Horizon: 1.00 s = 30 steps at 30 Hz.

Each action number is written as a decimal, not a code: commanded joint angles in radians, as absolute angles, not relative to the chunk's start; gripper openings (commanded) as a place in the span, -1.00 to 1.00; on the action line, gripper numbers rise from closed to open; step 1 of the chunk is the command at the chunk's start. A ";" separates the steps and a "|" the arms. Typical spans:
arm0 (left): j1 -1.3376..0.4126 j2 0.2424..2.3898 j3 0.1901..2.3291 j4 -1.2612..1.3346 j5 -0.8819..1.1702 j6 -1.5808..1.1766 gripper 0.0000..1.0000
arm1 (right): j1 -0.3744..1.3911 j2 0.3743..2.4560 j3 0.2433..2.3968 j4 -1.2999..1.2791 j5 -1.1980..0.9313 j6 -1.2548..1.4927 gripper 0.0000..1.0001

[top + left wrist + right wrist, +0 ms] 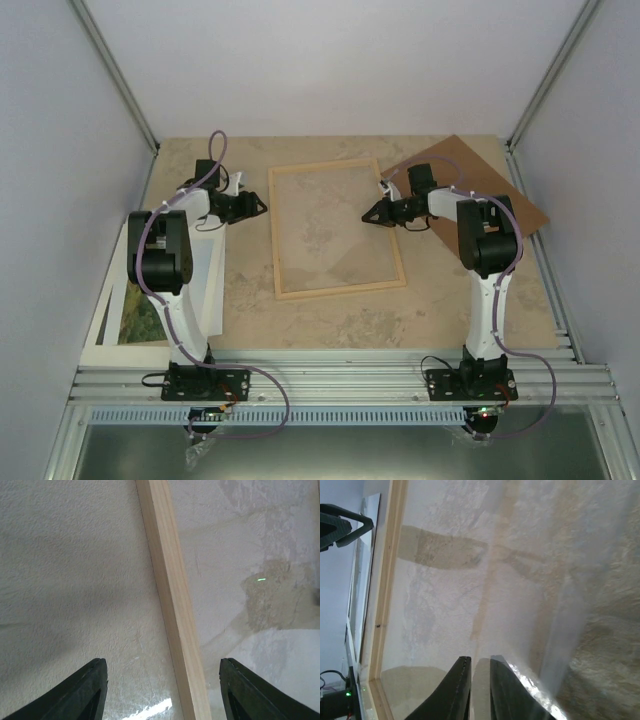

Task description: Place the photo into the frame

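Observation:
The frame (335,228), pale wood with a clear pane, lies mid-table. My left gripper (262,208) is open and empty just above the frame's left rail. In the left wrist view that rail (172,605) runs between the spread fingers (85,692). My right gripper (368,214) is at the frame's right side. In the right wrist view it (480,659) is closed to a narrow gap over the pane. Both fingers are above the pane and show plainly. The far rail (387,580) is at the left. The photo (130,318) lies at the front left, partly under my left arm.
A flat brown backing board (505,185) lies at the back right, partly under my right arm. White walls with metal posts close in the table on three sides. An aluminium rail (340,380) carries both arm bases along the near edge.

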State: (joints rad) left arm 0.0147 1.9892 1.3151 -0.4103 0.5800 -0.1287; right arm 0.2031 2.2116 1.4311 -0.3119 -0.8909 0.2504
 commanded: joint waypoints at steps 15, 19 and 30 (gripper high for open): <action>0.009 1.951 1.284 -0.365 0.569 -0.136 0.42 | 0.272 2.089 1.465 -0.395 -0.611 0.211 0.48; 0.009 1.943 1.277 -0.356 0.560 -0.137 0.45 | 0.278 2.074 1.469 -0.412 -0.552 0.215 0.69; 0.009 1.916 1.258 -0.335 0.506 -0.135 0.56 | 0.276 2.044 1.495 -0.436 -0.413 0.207 0.95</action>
State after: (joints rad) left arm 0.0135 1.9598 1.2705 -0.3592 0.5396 -0.1349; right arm 0.2756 2.0880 1.4601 -0.4084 -0.4957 0.2237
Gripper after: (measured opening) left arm 0.768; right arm 0.975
